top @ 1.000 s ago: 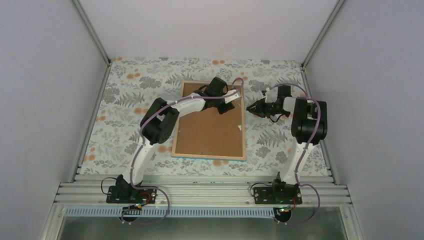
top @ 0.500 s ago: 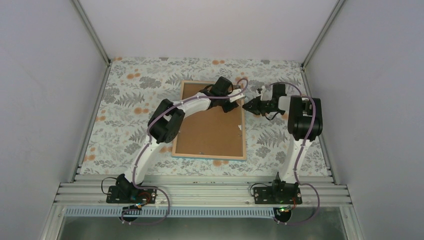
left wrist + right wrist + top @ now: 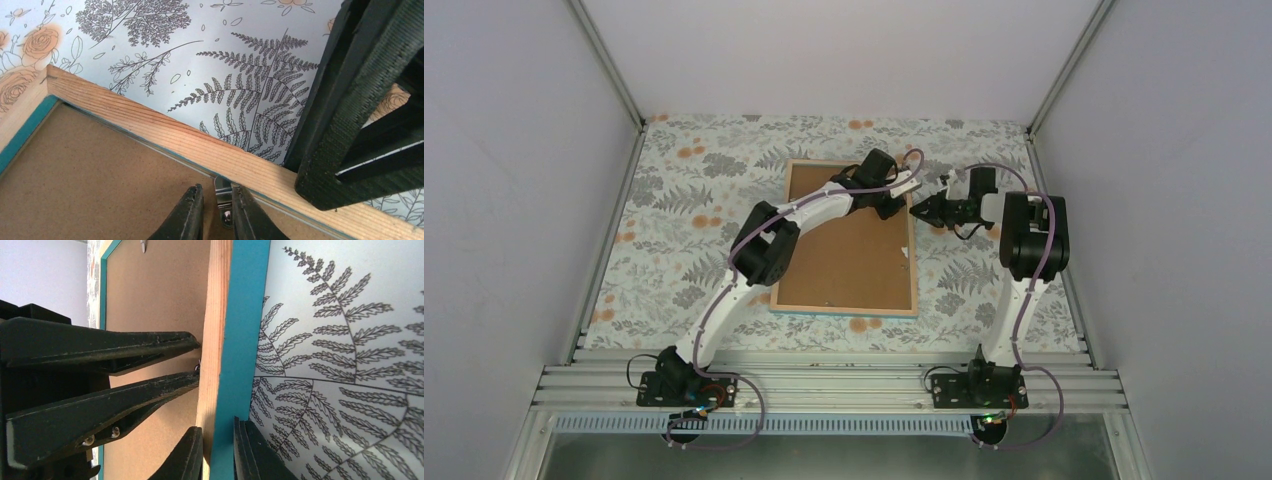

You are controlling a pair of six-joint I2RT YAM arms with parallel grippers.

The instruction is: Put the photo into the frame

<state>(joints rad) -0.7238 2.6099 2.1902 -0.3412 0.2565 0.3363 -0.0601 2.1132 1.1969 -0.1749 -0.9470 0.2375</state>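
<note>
The frame (image 3: 844, 310) lies back up on the flowered cloth, with the brown backing board (image 3: 844, 260) inside its wooden rails. The photo is hidden. My left gripper (image 3: 902, 205) reaches over the board to the far part of the right rail. In the left wrist view that gripper (image 3: 216, 189) is narrowly open astride a small metal tab (image 3: 223, 200) at the rail's (image 3: 150, 125) inner edge. The right finger touches the tab and a slit shows at the left one. My right gripper (image 3: 916, 209) is shut on the same rail from outside (image 3: 218, 427), one finger on wood, one on the teal side (image 3: 245, 315).
The two grippers sit close together, with the right gripper's black fingers (image 3: 360, 100) just across the rail from the left one. Another metal tab (image 3: 905, 255) shows lower on the right rail. White walls and metal posts enclose the cloth-covered table (image 3: 674, 220).
My left gripper slid right across the board to the rail and narrowed around the tab. My right gripper moved left onto the rail and closed on it.
</note>
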